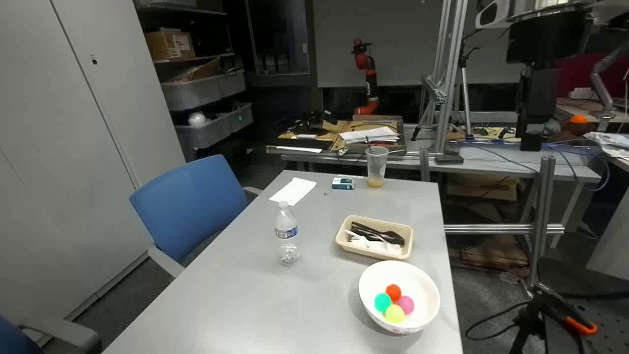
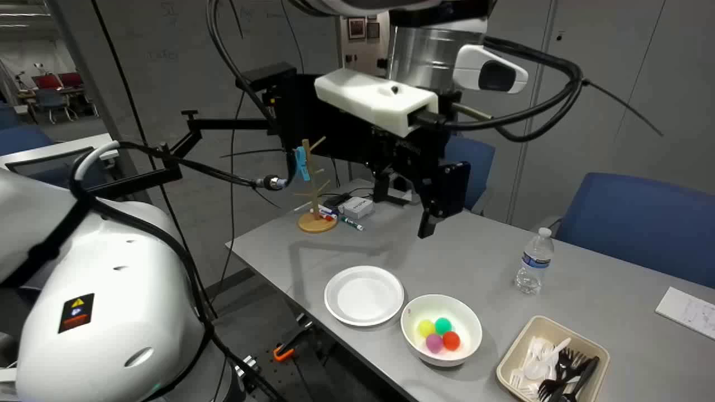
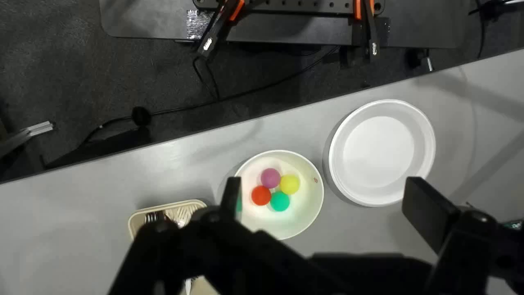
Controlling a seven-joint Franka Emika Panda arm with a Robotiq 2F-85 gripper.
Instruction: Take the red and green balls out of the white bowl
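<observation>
The white bowl stands on the table; it also shows in an exterior view and in the wrist view. Inside it the red ball and the green ball touch each other, clustered with a yellow ball and a pink-purple ball. My gripper is open and empty, high above the table. In the wrist view the gripper has its fingers wide apart, one overlapping the bowl's left edge, the other near the plate.
A white plate lies beside the bowl. A tan utensil tray stands on the bowl's other side. A water bottle stands farther across the table. A wooden stand, markers and a small box are at one end. The table edge runs close to the bowl.
</observation>
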